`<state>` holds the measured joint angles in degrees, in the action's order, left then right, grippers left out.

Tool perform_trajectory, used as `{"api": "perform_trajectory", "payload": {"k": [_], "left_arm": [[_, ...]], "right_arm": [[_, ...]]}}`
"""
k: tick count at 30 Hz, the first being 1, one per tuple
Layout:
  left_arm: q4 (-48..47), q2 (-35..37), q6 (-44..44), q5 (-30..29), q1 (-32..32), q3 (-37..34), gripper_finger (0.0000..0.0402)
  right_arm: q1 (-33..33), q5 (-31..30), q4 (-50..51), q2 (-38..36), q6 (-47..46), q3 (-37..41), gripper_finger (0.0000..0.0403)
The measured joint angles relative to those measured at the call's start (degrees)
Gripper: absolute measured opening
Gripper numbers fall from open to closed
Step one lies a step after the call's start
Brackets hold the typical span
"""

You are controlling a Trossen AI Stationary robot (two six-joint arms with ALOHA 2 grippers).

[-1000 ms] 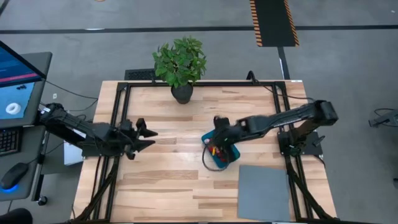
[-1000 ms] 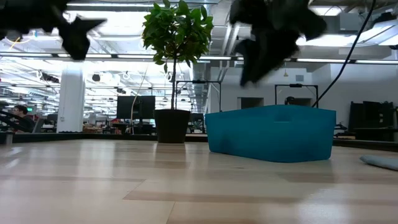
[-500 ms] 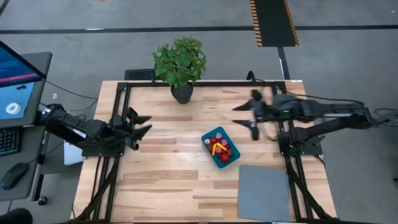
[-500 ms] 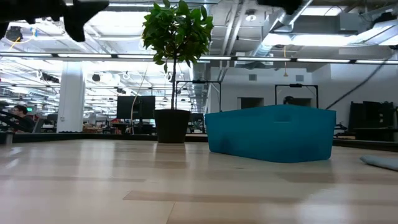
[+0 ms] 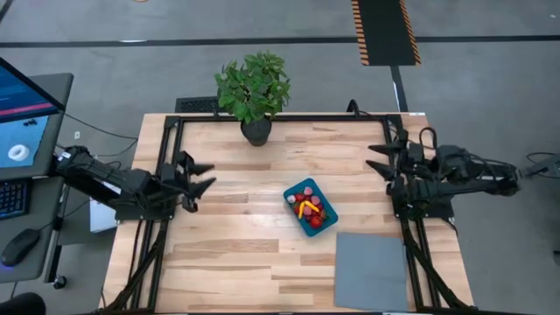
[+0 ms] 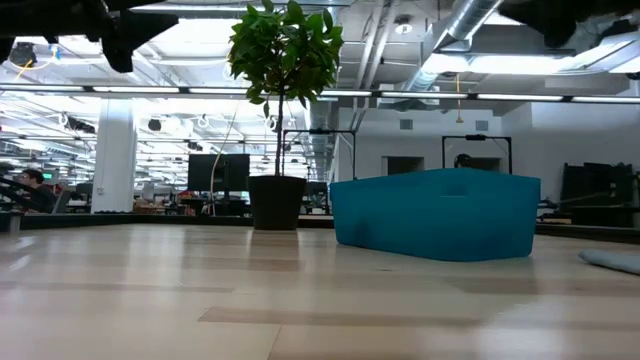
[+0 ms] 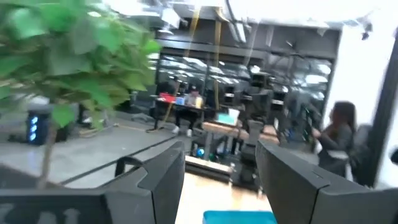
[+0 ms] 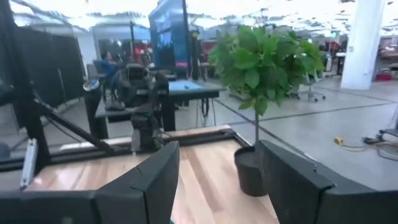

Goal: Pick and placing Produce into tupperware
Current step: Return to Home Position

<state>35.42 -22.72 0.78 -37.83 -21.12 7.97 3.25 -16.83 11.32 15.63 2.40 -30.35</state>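
Produce lies heaped inside the one tupperware, a teal-blue tub set at a slant near the middle of the table; the pieces are mostly red, with two yellow-orange strips among them, and they are too small and crowded for a sure count; in the low view only the tub's blue wall shows, and what it holds is hidden behind it.

One grey mat lies flat just beside the tub's front corner, toward the table's right front; whether the two touch cannot be told; one potted plant stands at the far edge, well apart from the tub.

Two arms are in view, both well clear of the tub; the left gripper hangs over the table's left side, pointing inward, its two fingers spread wide with nothing between them; the left wrist view shows that pair of fingers parted, with the tub's rim seen through the gap; the right gripper hangs at the table's right edge, also pointing inward, its two fingers wide apart and empty; in the right wrist view its fingers stand parted, with the plant and the other arm beyond.

One monitor stands off the table's left side; a few people show in the room beyond.
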Motion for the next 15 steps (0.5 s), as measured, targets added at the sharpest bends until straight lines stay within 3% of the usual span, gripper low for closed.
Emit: {"api": "perform_trajectory", "payload": {"k": [6,12,15], "left_arm": [[-2.08,-0.93,1.76,11.84,2.19,0.0,0.0187],[-7.04,-0.92,-2.52,11.93,7.95,0.0,0.0187],[-7.48,-1.09,-3.25,17.46,11.13,0.0,0.0187]], "right_arm": [[0.03,0.17,1.37,-9.38,-0.8,6.68,0.024],[-0.84,-1.2,3.54,-15.52,-3.77,12.41,0.024],[-1.19,-4.91,6.02,-14.51,-6.67,12.73,0.024]]}}
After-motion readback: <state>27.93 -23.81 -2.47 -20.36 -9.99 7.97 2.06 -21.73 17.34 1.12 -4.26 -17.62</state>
